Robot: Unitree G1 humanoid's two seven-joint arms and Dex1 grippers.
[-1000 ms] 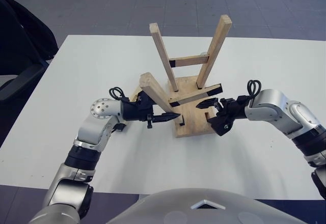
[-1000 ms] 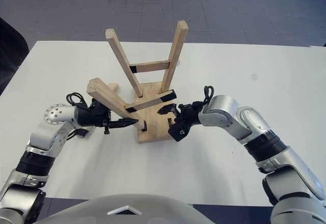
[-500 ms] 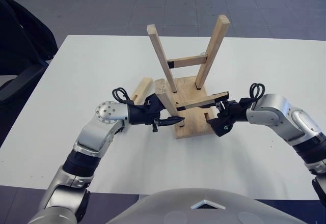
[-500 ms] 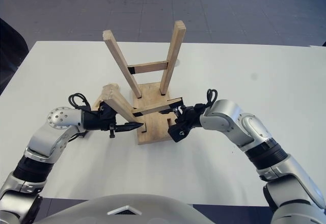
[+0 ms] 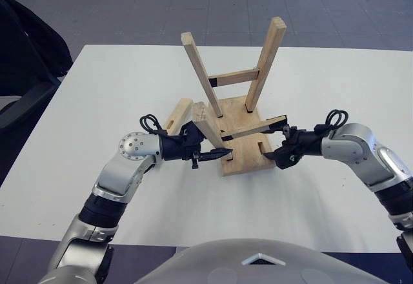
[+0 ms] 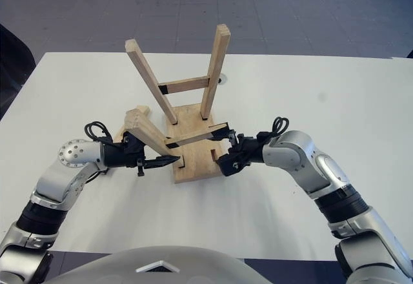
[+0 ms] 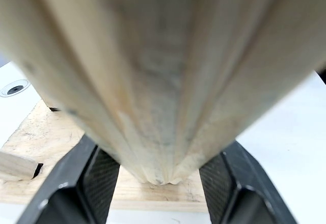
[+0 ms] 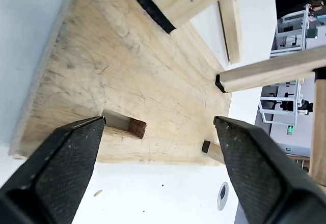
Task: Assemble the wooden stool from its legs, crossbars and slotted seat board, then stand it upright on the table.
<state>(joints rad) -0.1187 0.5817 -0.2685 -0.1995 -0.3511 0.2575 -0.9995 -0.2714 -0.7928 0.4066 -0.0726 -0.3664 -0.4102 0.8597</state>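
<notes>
The left tool [image 5: 218, 152] was pinching a wooden leg [image 5: 205, 121] near its lower end; in the left wrist view its dark fingers [image 7: 99, 175] pressed against the leg from both sides. The leg leaned upward and away from the robot, its foot at the near left corner of the slotted seat board [image 5: 248, 153]. Whether the foot sat in a slot could not be told. A crossbar with black ends [image 5: 251, 127] ran from this leg toward the robot's right, slanting slightly upward above the board.

The right tool [image 6: 230, 152] was spread wide at the near right edge of the board, gripping nothing. Its free end of the crossbar hung just beside the upper finger. In the right wrist view an open slot [image 8: 125, 126] in the board's edge lay between the two pads [image 8: 56, 168].

The seat board lay flat on the white bench [image 5: 97, 103], near its middle. Two more legs rose from the far part of the board: a left one [image 5: 201, 71] tilted toward the left, and a right one [image 5: 263, 64] tilted toward the right. A second crossbar [image 5: 235, 77] joined them about halfway up.

One loose wooden piece [image 5: 177, 113] lay flat on the bench just behind the left tool, beside the board's left edge.
</notes>
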